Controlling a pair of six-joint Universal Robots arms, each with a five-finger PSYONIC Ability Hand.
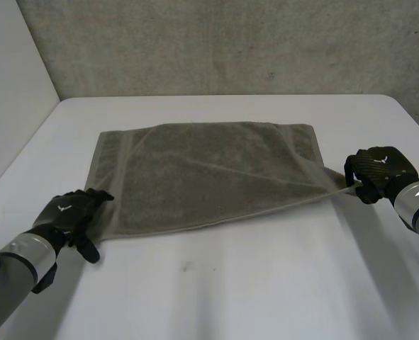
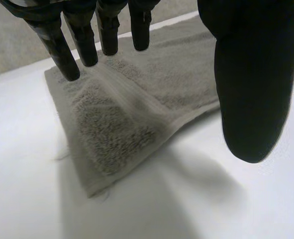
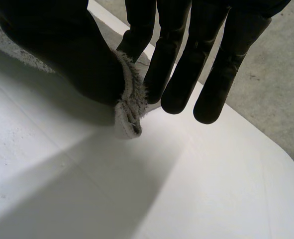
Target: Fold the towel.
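My left hand (image 1: 69,212) is low over the white table (image 1: 230,283) at the near left corner of the towel (image 1: 209,173). Its fingers (image 2: 69,55) are straight and a little spread above that corner, and the thumb (image 2: 251,84) stands well apart from them, so nothing is gripped. From my wrist I cannot tell whether the fingertips touch the cloth or hang just over it. Under my palm the corner lies flat, with a woven band running along the short edge. The towel itself is grey-brown and spread out in the middle of the table, its far edge running along the side toward the grey wall (image 1: 230,42). Its left part lies smooth. Toward the right a slanting crease crosses it, and the near right corner is drawn out into a point that reaches past the rest of the cloth. That point ends in my right hand (image 1: 381,172), just beside the table's right edge. There my thumb (image 3: 67,55) and the finger next to it pinch the frayed hem between them, and the cloth bunches just above the tabletop. The other fingers hang down beside the pinch, free of the cloth.
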